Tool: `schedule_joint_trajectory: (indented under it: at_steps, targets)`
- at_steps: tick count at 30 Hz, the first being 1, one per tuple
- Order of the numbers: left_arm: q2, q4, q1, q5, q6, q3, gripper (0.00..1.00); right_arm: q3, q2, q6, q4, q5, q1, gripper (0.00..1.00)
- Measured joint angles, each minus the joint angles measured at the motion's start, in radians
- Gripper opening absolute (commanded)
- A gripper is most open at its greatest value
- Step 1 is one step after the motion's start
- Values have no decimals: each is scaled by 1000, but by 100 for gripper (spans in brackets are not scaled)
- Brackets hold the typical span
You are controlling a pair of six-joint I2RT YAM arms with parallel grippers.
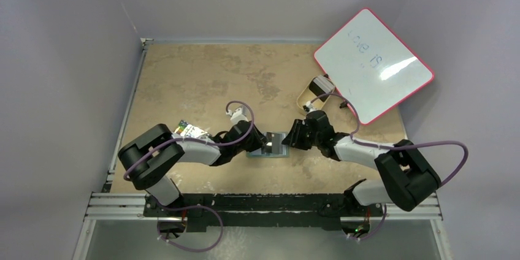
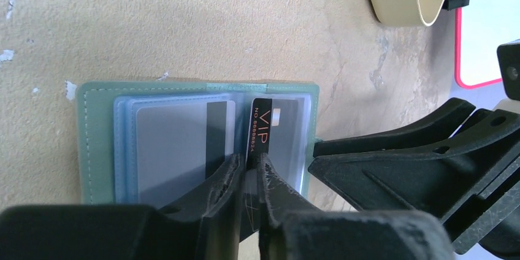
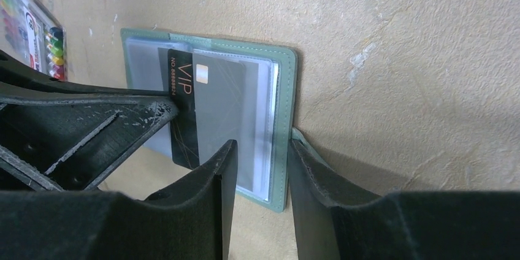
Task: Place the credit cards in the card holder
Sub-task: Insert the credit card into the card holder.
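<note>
The card holder [image 2: 95, 143], a dull-green wallet, lies open on the table with clear sleeves showing; it also shows in the top view [image 1: 270, 149]. A grey card [image 2: 178, 143] with a dark stripe sits in its left sleeve. My left gripper [image 2: 248, 160] is slightly open at the edge of a black card marked VIP [image 2: 262, 126], which lies nearly flat, partly in the wallet's right sleeve. My right gripper [image 3: 262, 143] has its jaws a little apart, straddling the wallet's right edge [image 3: 283, 88], one finger on the sleeves. The black card [image 3: 183, 119] also shows in the right wrist view.
A tan oval tray [image 1: 313, 91] stands at the back right beside a pink-rimmed whiteboard [image 1: 374, 73]. A pack of coloured markers [image 1: 189, 129] lies just behind the left arm and shows in the right wrist view [image 3: 37, 33]. Both grippers crowd the wallet.
</note>
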Motion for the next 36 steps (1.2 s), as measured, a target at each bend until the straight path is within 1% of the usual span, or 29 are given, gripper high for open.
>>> schedule_joint_trajectory:
  at_steps: [4, 9, 12, 18, 25, 28, 34, 36]
  targets:
    - [3, -3, -13, 0, -3, 8, 23, -12, -7, 10, 14, -4, 0, 38]
    - [50, -32, -51, -1, 0, 62, 24, -23, -10, 16, 31, -7, 0, 38]
    - [53, -62, -53, -8, 9, 81, 26, -26, -11, 18, 35, -7, 0, 38]
    - [47, -122, -64, -39, 20, 109, 33, -26, -19, 17, 23, -5, 1, 38]
    - [-6, -226, -66, -56, 51, 148, 40, -20, -99, 6, -71, 11, 2, 39]
    - [-38, -266, -66, -63, 66, 158, 42, -4, -122, 5, -108, 28, 2, 39]
    - [-103, -420, -57, -102, 106, 196, 44, 34, -161, 5, -167, 35, 4, 39]
    - [-129, -455, -44, -105, 121, 200, 47, 48, -161, 5, -171, 35, 6, 39]
